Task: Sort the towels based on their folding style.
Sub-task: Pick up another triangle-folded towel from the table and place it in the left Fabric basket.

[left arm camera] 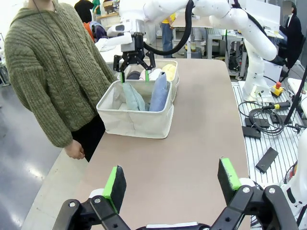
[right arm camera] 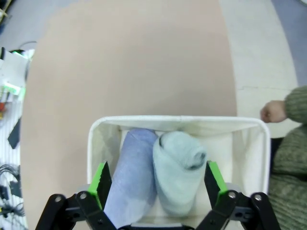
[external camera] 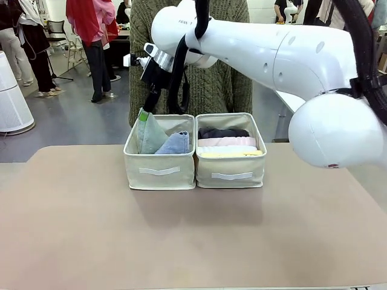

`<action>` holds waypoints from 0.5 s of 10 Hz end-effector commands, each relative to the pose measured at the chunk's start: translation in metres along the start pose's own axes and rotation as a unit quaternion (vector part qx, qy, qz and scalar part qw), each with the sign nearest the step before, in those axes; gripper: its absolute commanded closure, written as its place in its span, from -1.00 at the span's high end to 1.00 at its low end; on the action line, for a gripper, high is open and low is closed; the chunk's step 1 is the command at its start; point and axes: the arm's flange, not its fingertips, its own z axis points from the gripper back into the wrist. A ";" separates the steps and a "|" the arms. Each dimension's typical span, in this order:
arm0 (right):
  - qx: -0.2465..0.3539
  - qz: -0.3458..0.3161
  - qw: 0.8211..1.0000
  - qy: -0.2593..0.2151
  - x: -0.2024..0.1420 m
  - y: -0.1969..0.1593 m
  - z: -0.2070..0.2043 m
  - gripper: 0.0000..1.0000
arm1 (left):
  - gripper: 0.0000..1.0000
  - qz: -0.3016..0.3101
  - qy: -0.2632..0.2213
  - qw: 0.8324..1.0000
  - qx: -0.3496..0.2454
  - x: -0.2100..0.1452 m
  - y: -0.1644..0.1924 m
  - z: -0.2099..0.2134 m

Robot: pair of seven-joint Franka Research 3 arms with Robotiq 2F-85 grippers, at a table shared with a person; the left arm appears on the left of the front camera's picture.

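The right pincer (left arm camera: 134, 75) hung spread apart just above the left bin (external camera: 159, 170), its green pads on either side of the two cone-shaped towels without touching them. In that bin the pale blue-grey towel (right arm camera: 178, 171) and the periwinkle towel (right arm camera: 133, 176) stood side by side, touching, tips up and leaning a little. The right bin (external camera: 231, 171), pressed against the left one, held four rolls lying flat in a row: the dark grey towel (external camera: 223, 133) farthest back, then the pink towel (external camera: 227, 141), the white towel (external camera: 227, 148) and the yellow towel (external camera: 231, 154) nearest the front. The left pincer (left arm camera: 171, 183) was spread wide and empty above the bare table (external camera: 193, 235), well apart from the bins. A person in a green knitted sweater (left arm camera: 45, 72) stood at the far edge, one hand (right arm camera: 272, 111) closed near the left bin
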 end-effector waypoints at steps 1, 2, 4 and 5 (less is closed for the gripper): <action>-0.029 -0.019 0.999 0.026 -0.011 0.029 0.039 1.00 | 1.00 0.000 0.000 1.000 0.001 0.001 -0.002 0.001; -0.044 -0.032 0.998 0.027 -0.027 0.045 0.059 1.00 | 1.00 0.000 0.000 1.000 0.001 0.001 -0.002 0.001; -0.060 -0.061 0.995 0.044 -0.060 0.081 0.086 1.00 | 1.00 0.000 0.000 1.000 0.001 0.001 -0.002 0.001; -0.070 -0.074 0.994 0.044 -0.074 0.100 0.100 1.00 | 1.00 0.000 0.000 1.000 0.001 0.001 -0.002 0.001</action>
